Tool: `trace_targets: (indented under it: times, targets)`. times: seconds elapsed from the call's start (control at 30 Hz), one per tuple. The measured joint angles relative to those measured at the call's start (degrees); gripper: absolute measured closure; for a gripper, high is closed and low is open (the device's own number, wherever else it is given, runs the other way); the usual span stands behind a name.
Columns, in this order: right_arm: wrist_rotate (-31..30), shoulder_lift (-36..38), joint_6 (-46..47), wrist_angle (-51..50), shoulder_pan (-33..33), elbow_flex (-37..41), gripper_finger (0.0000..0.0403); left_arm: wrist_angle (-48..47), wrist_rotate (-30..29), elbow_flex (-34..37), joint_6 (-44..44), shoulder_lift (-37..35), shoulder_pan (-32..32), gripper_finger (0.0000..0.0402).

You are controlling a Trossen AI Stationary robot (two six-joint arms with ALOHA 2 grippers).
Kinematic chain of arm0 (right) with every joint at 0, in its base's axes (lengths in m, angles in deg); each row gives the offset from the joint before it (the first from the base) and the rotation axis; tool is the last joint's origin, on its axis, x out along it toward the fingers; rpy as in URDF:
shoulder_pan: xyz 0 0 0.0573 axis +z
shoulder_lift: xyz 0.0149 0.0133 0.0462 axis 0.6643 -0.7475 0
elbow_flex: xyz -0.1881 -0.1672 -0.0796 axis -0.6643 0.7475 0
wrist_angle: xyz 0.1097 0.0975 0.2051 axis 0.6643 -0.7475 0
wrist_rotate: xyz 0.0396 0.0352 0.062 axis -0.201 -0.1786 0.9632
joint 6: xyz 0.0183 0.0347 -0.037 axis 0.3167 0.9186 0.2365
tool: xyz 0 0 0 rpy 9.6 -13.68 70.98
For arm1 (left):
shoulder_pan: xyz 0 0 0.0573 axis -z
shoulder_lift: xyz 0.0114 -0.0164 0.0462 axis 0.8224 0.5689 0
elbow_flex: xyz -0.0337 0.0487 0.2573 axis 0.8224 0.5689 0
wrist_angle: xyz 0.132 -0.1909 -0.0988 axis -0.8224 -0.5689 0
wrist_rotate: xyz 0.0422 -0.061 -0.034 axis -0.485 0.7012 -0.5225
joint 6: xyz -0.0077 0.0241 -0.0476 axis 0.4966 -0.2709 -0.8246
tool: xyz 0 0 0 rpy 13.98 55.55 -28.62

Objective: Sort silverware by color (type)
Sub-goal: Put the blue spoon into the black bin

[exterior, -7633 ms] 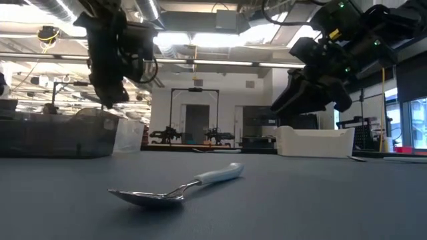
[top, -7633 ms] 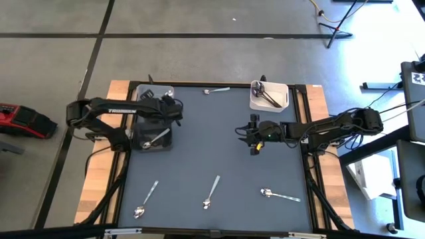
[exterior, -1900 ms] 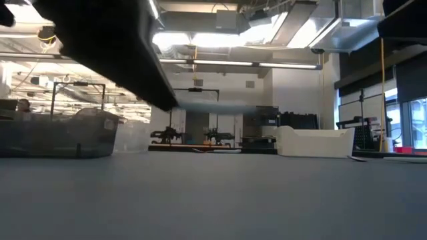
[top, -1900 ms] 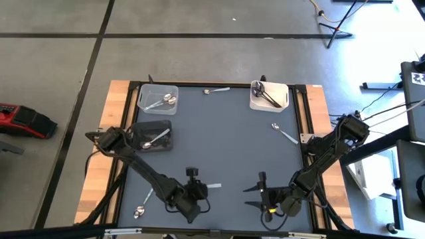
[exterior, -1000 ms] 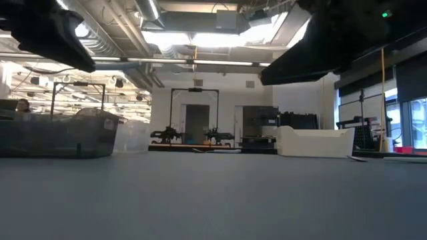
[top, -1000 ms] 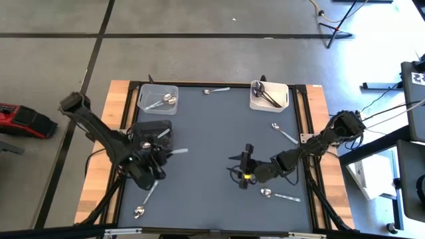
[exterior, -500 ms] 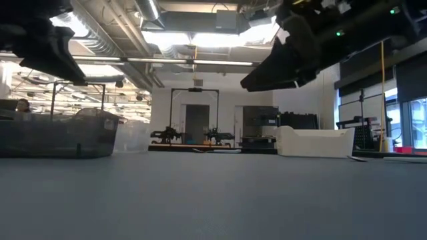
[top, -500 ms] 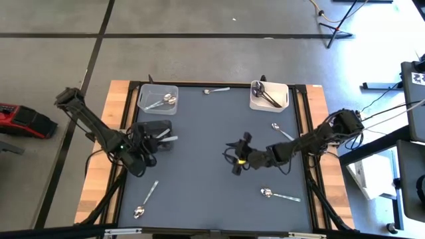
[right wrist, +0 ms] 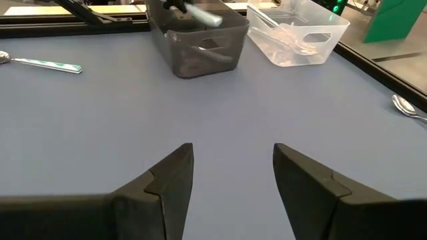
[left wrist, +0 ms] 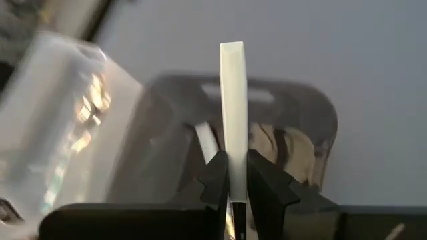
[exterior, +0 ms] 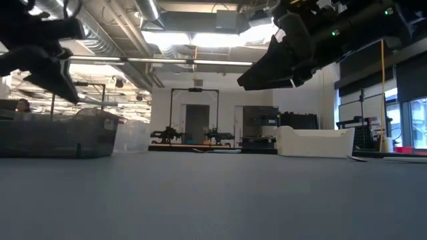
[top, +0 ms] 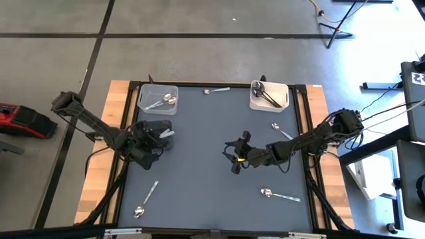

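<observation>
My left gripper (top: 157, 137) hovers over the dark bin (top: 151, 127) at the table's left side, shut on a white-handled spoon (top: 167, 134). My right gripper (top: 234, 157) hangs open above the middle of the mat, touching nothing; its own view shows the gap (right wrist: 233, 175) between its fingers. Loose spoons lie flat on the mat: one at the far edge (top: 216, 89), one toward the right (top: 284, 133), one near right (top: 279, 194) and one near left (top: 147, 198). The clear bin (top: 157, 98) holds silver spoons. The white bin (top: 269, 95) holds dark utensils. My left gripper (left wrist: 233, 163) pinches the spoon's white handle (left wrist: 232, 120) between its two fingers. The handle runs along the fingers and its free end (left wrist: 231, 50) sticks out past the fingertips. The bowl end is hidden behind the fingers. The spoon is lifted clear, above the dark bin (left wrist: 293, 127).
The dark bin (right wrist: 200, 47) and clear bin (right wrist: 300, 30) stand close together at the far left, the white bin at the far right. Wooden boards and a black frame (top: 309, 153) border the mat. Open mat lies between the two grippers.
My left gripper has carried the white-handled spoon from the near middle of the mat, ending over the dark bin. My right gripper has moved toward the near edge and a little left, staying open.
</observation>
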Motion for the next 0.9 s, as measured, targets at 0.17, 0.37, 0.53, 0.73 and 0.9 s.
trace_targets:
  times: [0.17,0.37,0.53,0.73,0.9]
  targets:
    - [0.6,0.0,0.1,-0.2,0.0,0.0,0.0205,-1.5,3.0,0.0,-2.2,2.9,-2.7,0.0361]
    - [1.5,0.0,0.1,-0.3,0.1,0.0,0.0205,-1.1,2.8,0.0,-2.3,6.2,-4.6,0.0352]
    - [1.3,0.0,-0.1,-0.3,0.1,0.0,0.0205,-1.0,2.8,0.0,-3.1,7.5,-6.0,0.0316]
    - [-4.6,0.0,-4.9,1.1,-1.5,0.0,0.0205,-1.2,3.1,0.0,-3.4,7.5,-6.0,0.0288]
    - [-5.0,0.0,-4.5,2.3,-5.7,0.0,0.0205,-1.1,2.3,0.0,-3.3,7.5,-5.8,0.0287]
